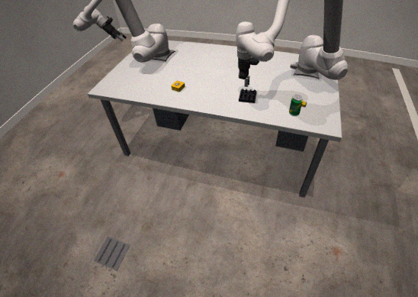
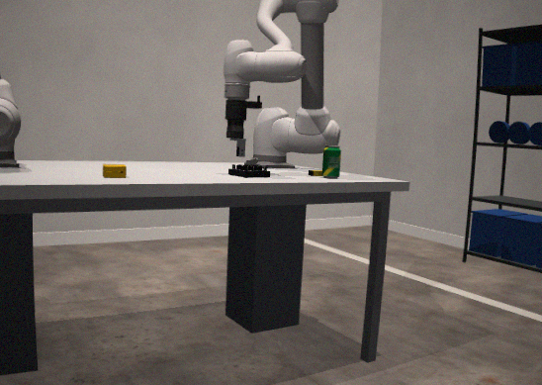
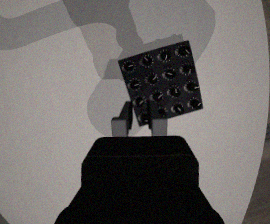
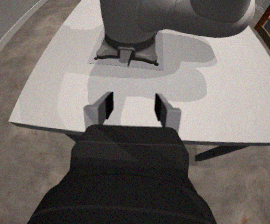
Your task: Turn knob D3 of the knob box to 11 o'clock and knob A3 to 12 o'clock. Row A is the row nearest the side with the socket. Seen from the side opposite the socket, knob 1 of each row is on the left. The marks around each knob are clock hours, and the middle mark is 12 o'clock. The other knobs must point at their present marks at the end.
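The black knob box (image 1: 247,95) (image 2: 249,171) (image 3: 153,88) lies on the table, turned slightly in the left wrist view, with its socket side to the right there. Knob A3 (image 3: 164,55) is third from the top in the right-hand column, its mark pointing to the right. Knob D3 (image 3: 177,108) is third from the top in the left-hand column; its exact mark is too small to read. My left gripper (image 1: 247,82) (image 2: 240,148) (image 3: 139,109) is partly open and empty above the box; its fingers partly hide knobs 3 and 4 of row D. My right gripper (image 4: 134,101) (image 1: 123,37) is wide open and empty, away from the box.
A green can (image 1: 295,105) (image 2: 331,162) stands beside the box, with a small yellow object (image 1: 303,104) (image 2: 315,173) behind it. A yellow box (image 1: 178,85) (image 2: 114,170) lies at the other side. Both arm bases stand along the table's back edge.
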You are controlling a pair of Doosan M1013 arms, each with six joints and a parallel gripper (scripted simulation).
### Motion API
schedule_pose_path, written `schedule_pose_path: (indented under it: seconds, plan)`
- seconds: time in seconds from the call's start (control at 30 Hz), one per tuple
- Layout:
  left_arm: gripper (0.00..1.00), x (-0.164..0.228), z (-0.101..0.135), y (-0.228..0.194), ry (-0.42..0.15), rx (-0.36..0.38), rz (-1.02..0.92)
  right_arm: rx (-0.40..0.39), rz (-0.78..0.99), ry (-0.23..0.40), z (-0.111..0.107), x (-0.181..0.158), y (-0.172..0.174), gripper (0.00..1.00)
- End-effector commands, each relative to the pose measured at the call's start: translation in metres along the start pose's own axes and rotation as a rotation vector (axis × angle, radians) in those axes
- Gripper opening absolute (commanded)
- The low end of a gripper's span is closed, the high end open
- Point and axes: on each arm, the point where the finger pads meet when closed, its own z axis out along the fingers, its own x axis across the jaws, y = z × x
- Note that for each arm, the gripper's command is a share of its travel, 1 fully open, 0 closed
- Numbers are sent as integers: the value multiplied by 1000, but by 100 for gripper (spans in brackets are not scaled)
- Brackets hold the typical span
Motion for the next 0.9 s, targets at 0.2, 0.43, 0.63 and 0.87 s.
schedule_pose_path:
  seconds: [0.2,0.43,0.63,0.87]
  plan:
    - [100,1,-2,0,1,0,0,-1,0,0,0,0,0,100]
    - [100,10,-25,-14,1,0,0,-1,0,0,0,0,0,100]
    - [100,21,-51,-29,1,0,0,-1,0,0,0,0,0,100]
    - [100,40,-97,-56,1,0,0,-1,0,0,0,0,0,100]
